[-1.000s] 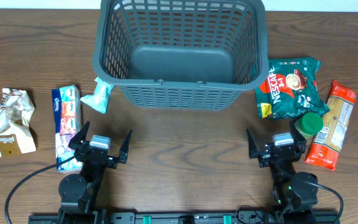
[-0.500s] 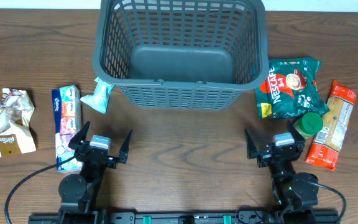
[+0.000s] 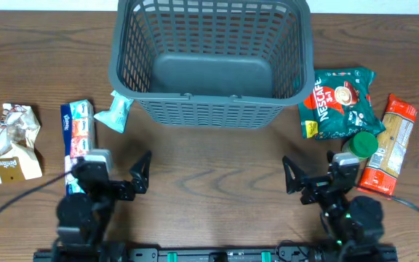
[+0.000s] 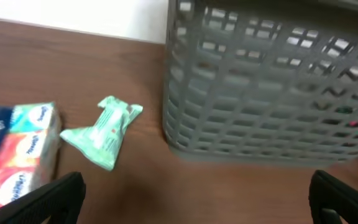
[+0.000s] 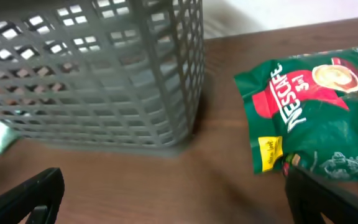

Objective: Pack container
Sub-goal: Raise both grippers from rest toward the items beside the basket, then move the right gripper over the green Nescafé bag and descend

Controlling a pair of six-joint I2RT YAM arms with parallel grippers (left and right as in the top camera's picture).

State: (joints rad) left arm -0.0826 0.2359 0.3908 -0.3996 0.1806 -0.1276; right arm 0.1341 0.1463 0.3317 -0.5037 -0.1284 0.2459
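Container (image 3: 209,113) sits at the far middle of the table (image 3: 217,160), its far rim cut by the overhead frame. Its long axis runs left to right and its open mouth faces straight up. It is dark grey plastic with slotted lattice walls, rounded corners, a thick rolled rim and a solid bottom with nothing lying in it.

A pale green packet (image 3: 115,111) lies tilted at its near left corner, touching or nearly touching the wall. Left of that lies a multicoloured tissue pack (image 3: 78,142), and further left a crumpled brown and white bag (image 3: 12,142). Just beside the right wall lies a green Nescafe bag (image 3: 340,102). A green-lidded jar (image 3: 361,145) sits at its near edge, next to an orange packet (image 3: 388,145).

The 2 arms sit near the table's front edge. The left tool (image 3: 110,178) and the right tool (image 3: 322,182) both have fingers spread wide apart, holding nothing.
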